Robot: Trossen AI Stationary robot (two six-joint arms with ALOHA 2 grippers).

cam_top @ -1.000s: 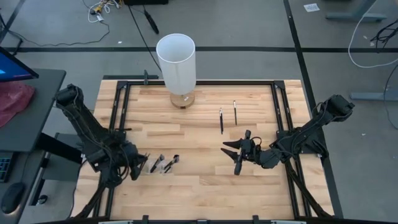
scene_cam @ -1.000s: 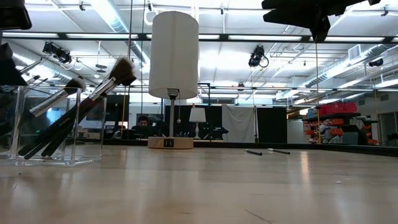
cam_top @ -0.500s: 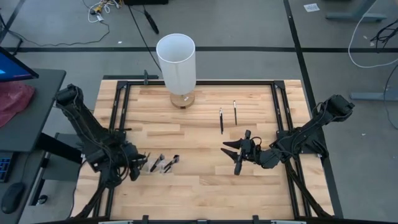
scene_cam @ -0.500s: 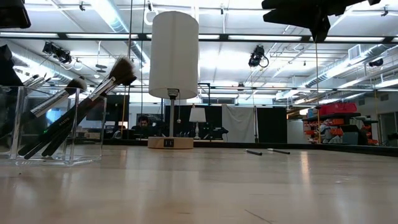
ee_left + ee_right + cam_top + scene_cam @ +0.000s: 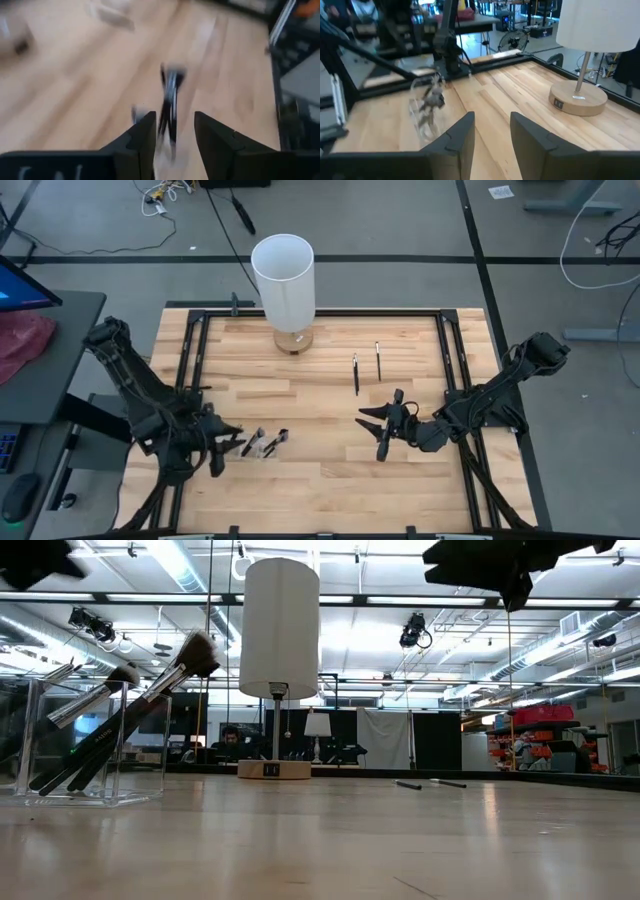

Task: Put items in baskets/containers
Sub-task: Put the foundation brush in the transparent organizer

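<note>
Standing on a pale butcher-block table [image 5: 330,470] framed in black rails, a clear container [image 5: 85,740] is holding a leaning bundle of makeup brushes [image 5: 125,710], bristles up, near the table's left front edge. The left gripper [image 5: 222,448] is hanging just beside that container, its fingers spread with nothing between them. Two more brushes [image 5: 366,367] are lying flat side by side toward the table's right rear — well apart from the container. The right gripper [image 5: 375,423] is waiting over the middle of the boards, fingers parted and empty. A white lamp [image 5: 284,285] on a round wooden base is standing at the rear edge. Beyond the table, ceiling lights are glowing across a large workshop — racks, dark curtains and a seated person [image 5: 231,740] are showing in the background. Cables are trailing over the grey floor [image 5: 400,220].
</note>
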